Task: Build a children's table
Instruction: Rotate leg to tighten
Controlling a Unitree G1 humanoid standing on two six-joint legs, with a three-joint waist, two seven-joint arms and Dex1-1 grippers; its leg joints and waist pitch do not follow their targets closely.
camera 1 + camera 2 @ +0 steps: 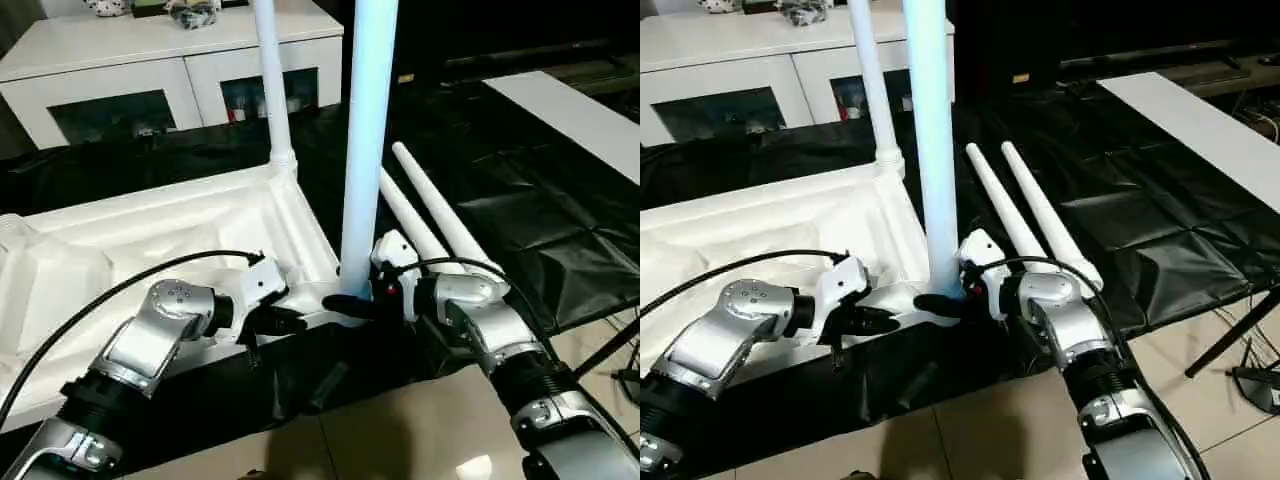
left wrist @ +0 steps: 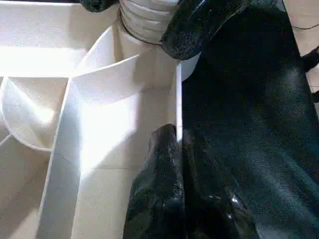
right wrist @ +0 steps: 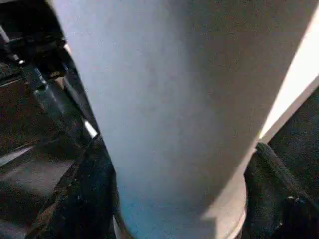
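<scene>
Trouble could come at the near corner of the upside-down children's table [image 1: 150, 235] on the black sheet [image 1: 520, 220]. Our right gripper [image 1: 940, 303] has its jaws around the standing leg [image 1: 368, 140], so a crooked twist could jam it. Our left gripper [image 1: 275, 320], jaws clenched, presses the rim and could slip, and the far leg [image 1: 270, 80] could wobble.

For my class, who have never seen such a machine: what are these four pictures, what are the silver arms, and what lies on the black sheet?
A humanoid robot is building a children's table. Two pictures come from cameras in its head, looking down over its arms; the other two sit on its wrists. The tabletop lies upside down on a black sheet, ribs showing. One leg stands in the far corner; the near leg stands upright between the right gripper's black fingers. The left gripper, shut, rests at the tabletop's near edge. Two spare legs lie beside it. A white cabinet stands behind.
</scene>
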